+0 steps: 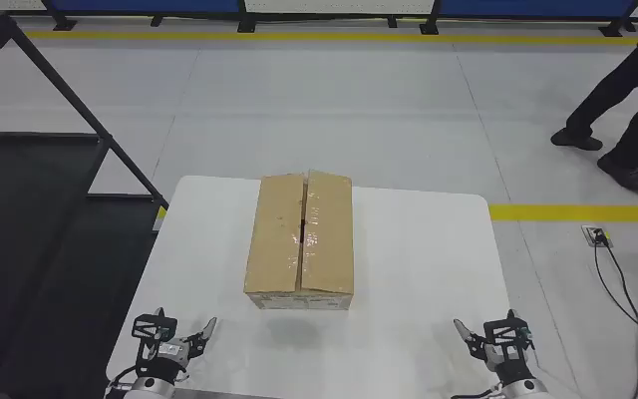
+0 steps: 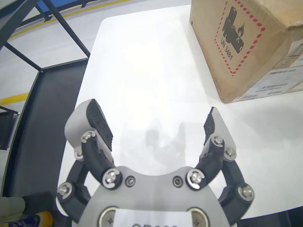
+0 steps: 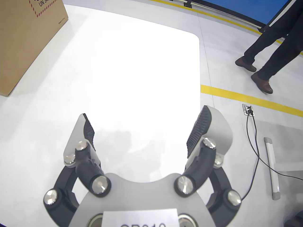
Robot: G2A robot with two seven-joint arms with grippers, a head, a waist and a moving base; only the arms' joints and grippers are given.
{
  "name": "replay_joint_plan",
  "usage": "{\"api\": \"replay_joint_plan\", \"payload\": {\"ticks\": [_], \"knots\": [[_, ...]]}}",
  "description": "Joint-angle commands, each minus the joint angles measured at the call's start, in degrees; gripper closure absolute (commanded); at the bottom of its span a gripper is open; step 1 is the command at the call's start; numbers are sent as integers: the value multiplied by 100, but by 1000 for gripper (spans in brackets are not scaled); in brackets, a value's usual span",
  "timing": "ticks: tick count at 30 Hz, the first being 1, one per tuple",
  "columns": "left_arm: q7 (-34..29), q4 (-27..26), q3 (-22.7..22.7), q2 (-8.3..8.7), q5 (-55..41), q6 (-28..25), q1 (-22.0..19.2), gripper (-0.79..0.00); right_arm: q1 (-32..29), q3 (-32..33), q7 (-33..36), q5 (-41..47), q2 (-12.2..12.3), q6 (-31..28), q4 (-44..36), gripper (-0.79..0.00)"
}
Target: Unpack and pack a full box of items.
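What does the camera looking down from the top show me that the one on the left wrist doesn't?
The top view gives the brown cardboard box from above: its closed top flaps with glossy tape along the seam, plus the open right gripper near the table's front edge.

The left wrist view gives instead a red-dashed diamond label on the box's side, white paper labels on its end, and the ribbed black pads on the fingers.

Both share the box standing on the white table, the open, empty left gripper, and the dark shelf beside the table.
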Motion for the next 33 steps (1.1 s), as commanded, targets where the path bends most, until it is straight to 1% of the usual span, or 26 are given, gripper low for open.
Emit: {"api": "replay_joint_plan", "payload": {"ticks": [1, 11, 13, 17, 19, 22, 24, 27, 29, 30, 33], "knots": [[0, 0, 0, 0, 0, 0, 0, -785, 0, 0, 0, 0, 0, 0, 0, -785], [1, 5, 7, -2, -32, -18, 0, -785, 0, 0, 0, 0, 0, 0, 0, -785], [59, 49, 4, -13, -229, -100, -22, -785, 0, 0, 0, 0, 0, 0, 0, -785], [540, 122, -112, -9, -572, -624, -47, -785, -34, -11, -426, -135, 5, -307, -217, -785], [666, 211, -170, -8, -758, -821, -156, -785, -19, -44, -554, -263, 8, -431, -332, -785], [830, 382, -199, -14, -981, -994, -461, -785, 91, -117, -657, -304, 5, -608, -519, -785], [885, 472, -184, -24, -1124, -1052, -692, -785, 217, -216, -599, -359, -3, -661, -656, -785], [957, 577, -98, -42, -1284, -1129, -977, -785, 437, -443, -444, -495, -27, -586, -854, -785], [840, 648, -41, -55, -1472, -1177, -1135, -785, 552, -612, -222, -504, -50, -495, -983, -785], [815, 658, -36, -56, -1490, -1191, -1157, -785, 576, -663, -81, -489, -56, -496, -1013, -785], [815, 658, -36, -56, -1490, -1191, -1157, -785, 576, -663, -81, -489, -56, -496, -1013, -785]]}}
